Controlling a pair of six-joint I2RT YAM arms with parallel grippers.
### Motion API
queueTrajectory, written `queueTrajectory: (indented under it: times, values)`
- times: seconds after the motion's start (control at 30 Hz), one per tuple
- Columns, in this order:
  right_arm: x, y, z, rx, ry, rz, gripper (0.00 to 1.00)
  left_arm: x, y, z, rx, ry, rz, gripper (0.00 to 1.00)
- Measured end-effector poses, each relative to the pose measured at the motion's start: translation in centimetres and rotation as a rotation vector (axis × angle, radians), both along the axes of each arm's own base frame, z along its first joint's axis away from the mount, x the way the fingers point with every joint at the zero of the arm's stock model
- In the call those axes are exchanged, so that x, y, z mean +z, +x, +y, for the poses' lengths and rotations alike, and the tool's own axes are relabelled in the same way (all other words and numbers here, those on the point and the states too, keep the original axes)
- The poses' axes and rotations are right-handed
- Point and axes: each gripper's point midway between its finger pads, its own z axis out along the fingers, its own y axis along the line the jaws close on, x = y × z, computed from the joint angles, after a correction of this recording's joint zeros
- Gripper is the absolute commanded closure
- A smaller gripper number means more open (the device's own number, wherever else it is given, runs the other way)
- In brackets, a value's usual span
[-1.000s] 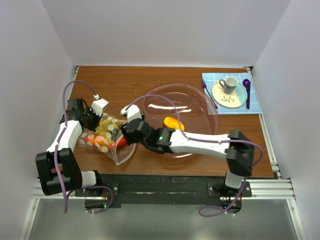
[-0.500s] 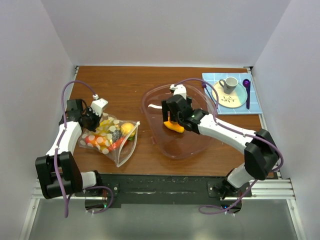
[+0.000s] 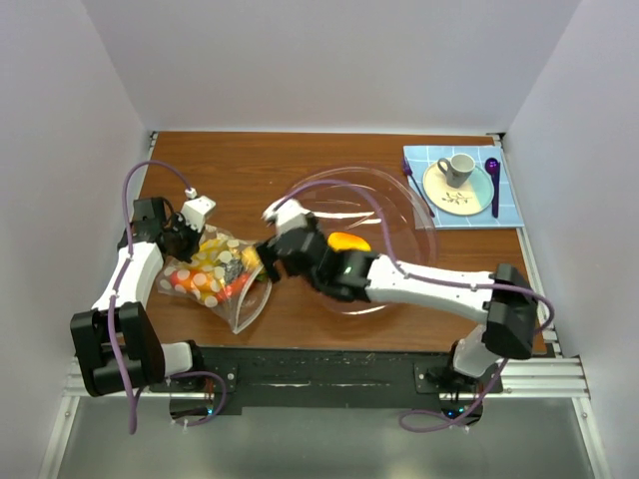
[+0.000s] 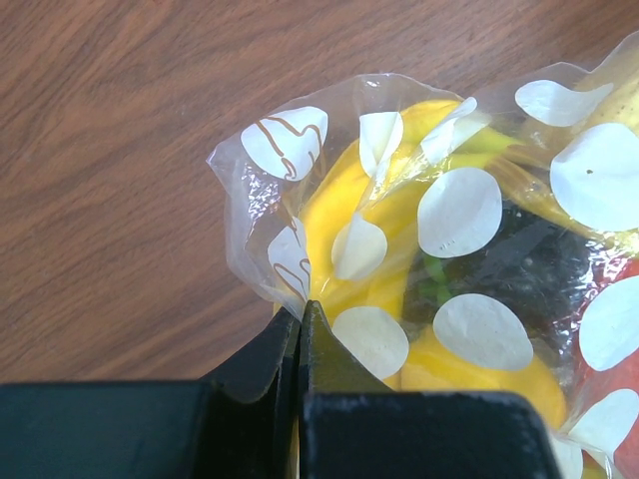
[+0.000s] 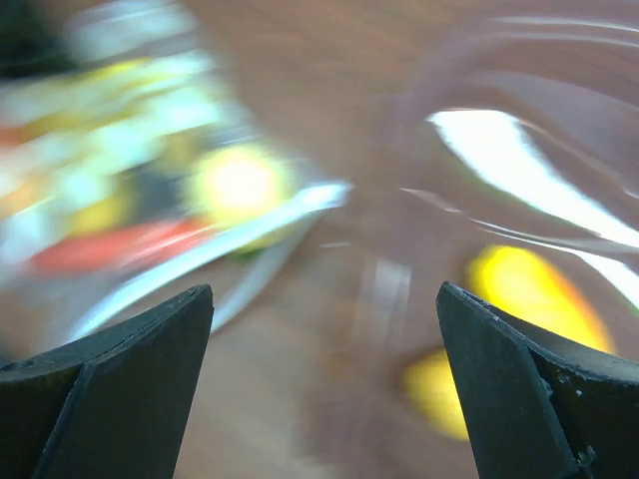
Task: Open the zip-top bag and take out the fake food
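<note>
My left pincer point(image 4: 300, 317) is clamped on a corner of the bag point(image 4: 459, 210). My right pincer point(image 5: 324, 329) gapes empty — the food point(image 5: 238, 185) lies ahead-left of it. Best enter the mouth low, pinching food, not plastic.

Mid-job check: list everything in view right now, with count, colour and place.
zip-top bag: one, clear with white dots, table's left
bagged fake food: several, yellow, orange, red, inside the bag
loose fake food: one, orange-yellow, in the bowl
bowl: one, clear pinkish, centre
mat: one, blue checked, far right
plate: one, pale, on mat
cup: one, grey, on plate
spoon: one, purple, on mat
table: one, brown wood
left gripper: shut on bag's corner
right gripper: open, empty, between bag and bowl
</note>
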Motion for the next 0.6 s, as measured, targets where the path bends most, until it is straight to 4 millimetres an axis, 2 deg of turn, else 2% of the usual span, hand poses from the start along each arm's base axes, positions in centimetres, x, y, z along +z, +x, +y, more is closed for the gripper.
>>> queueTrajectory:
  times: [0.07,0.13,0.17,0.23,0.3,0.4,0.5,0.6]
  values:
    - [-0.8,-3.1,3.4,0.108,-0.008,-0.009,0.07,-0.1,0.1,0.1,0.001,0.002,0.0,1.0]
    - [-3.5,-5.1,5.8,0.181,-0.051,0.005,0.14,-0.2,0.1,0.1,0.003,0.004,0.001,1.0]
    - [-4.4,-5.8,6.4,0.204,-0.066,0.013,0.16,-0.2,0.2,0.2,0.004,0.005,0.001,1.0]
    - [-7.7,-6.3,7.1,0.225,-0.125,0.038,0.19,-0.3,0.3,0.3,0.006,0.009,0.001,1.0]
    - [-10.7,-6.4,7.3,0.232,-0.182,0.062,0.2,-0.3,0.4,0.3,0.008,0.013,0.0,1.0]
    - [-13.8,-6.5,7.2,0.246,-0.243,0.087,0.19,-0.3,0.4,0.4,0.009,0.016,-0.001,1.0]
    - [-14.7,-6.4,7.6,0.259,-0.264,0.083,0.16,-0.3,0.4,0.4,0.01,0.016,-0.001,1.0]
    - [-14.0,-6.0,9.5,0.288,-0.239,0.053,0.13,-0.3,0.4,0.4,0.009,0.015,0.0,1.0]
